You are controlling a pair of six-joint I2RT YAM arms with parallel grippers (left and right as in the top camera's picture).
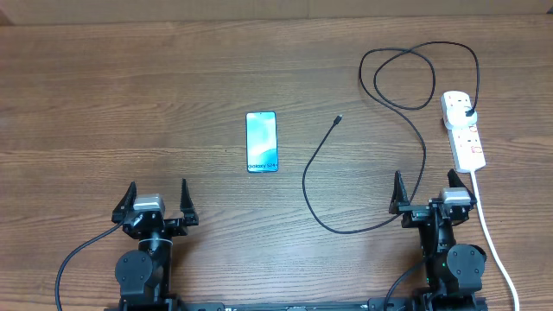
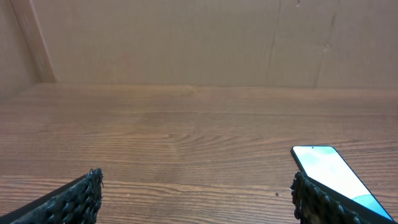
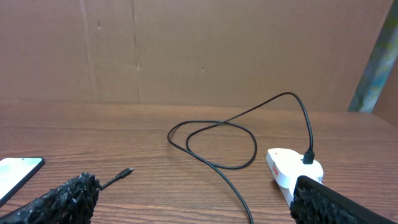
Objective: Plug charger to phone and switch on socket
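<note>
The phone (image 1: 261, 142) lies flat mid-table, blue screen up, "Galaxy" text at its near end; it also shows in the left wrist view (image 2: 333, 175) and at the left edge of the right wrist view (image 3: 15, 174). The charger cable (image 1: 418, 130) loops at the back right; its plug (image 1: 467, 111) sits in the white socket strip (image 1: 463, 130), and its connector tip (image 1: 338, 119) lies loose right of the phone, also seen in the right wrist view (image 3: 126, 171). My left gripper (image 1: 156, 200) is open and empty near the front left. My right gripper (image 1: 423, 193) is open and empty, just in front of the strip.
The strip's thick white cord (image 1: 494, 246) runs toward the front right edge beside the right arm. A brown cardboard wall (image 3: 199, 50) stands behind the wooden table.
</note>
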